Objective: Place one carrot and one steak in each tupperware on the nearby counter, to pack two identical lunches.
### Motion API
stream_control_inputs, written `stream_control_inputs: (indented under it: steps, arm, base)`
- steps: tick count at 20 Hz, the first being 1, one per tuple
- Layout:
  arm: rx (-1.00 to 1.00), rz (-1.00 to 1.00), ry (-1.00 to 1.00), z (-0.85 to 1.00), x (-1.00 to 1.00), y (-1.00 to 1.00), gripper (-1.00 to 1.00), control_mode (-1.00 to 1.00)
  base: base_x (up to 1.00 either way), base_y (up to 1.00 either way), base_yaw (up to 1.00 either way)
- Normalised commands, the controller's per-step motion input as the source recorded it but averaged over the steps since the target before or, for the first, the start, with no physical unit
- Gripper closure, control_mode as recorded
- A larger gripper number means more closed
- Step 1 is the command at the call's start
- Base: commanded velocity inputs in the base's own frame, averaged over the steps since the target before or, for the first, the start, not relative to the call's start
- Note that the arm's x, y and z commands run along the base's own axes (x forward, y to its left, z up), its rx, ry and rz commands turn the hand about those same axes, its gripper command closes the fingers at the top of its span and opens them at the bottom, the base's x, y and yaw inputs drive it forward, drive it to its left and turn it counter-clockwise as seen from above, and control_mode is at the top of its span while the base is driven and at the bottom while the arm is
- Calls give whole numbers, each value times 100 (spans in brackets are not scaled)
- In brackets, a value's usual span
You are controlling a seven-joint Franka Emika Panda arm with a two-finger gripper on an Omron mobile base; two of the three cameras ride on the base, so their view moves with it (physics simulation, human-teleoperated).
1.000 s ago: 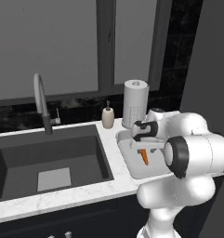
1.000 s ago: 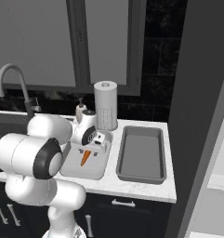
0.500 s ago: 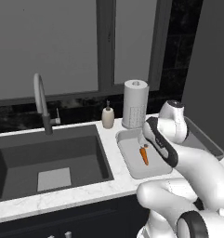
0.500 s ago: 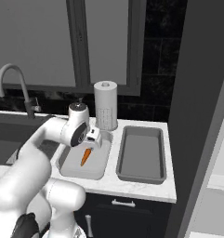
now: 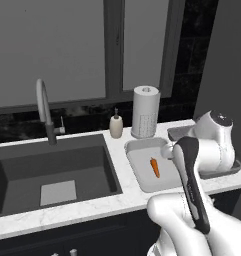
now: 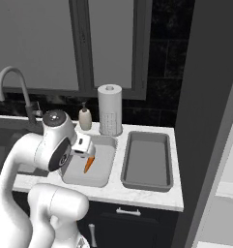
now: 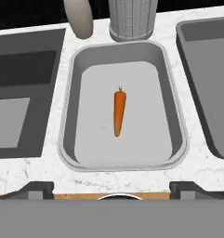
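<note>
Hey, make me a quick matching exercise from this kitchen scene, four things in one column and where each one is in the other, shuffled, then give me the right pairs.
Things:
1. carrot
2. darker tupperware
3. paper towel roll
4. soap bottle

Places:
A. standing between the faucet and the paper towel roll
B. at the end of the counter farthest from the sink
C. lying in the lighter tupperware
D. upright behind the lighter tupperware

Pairs: 1-C, 2-B, 3-D, 4-A
</note>
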Motion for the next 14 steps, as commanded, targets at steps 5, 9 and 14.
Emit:
stream_control_inputs:
  steps: [5, 9, 14]
  arm:
    - [0, -5, -5, 61, -75, 3, -100, -100]
    - [-5, 0, 2, 0, -3, 19, -100, -100]
    - [0, 0, -9, 0, -28, 0, -100, 100]
  base:
    - [0, 0, 0]
    - [0, 0, 0]
    - [-20, 0, 0]
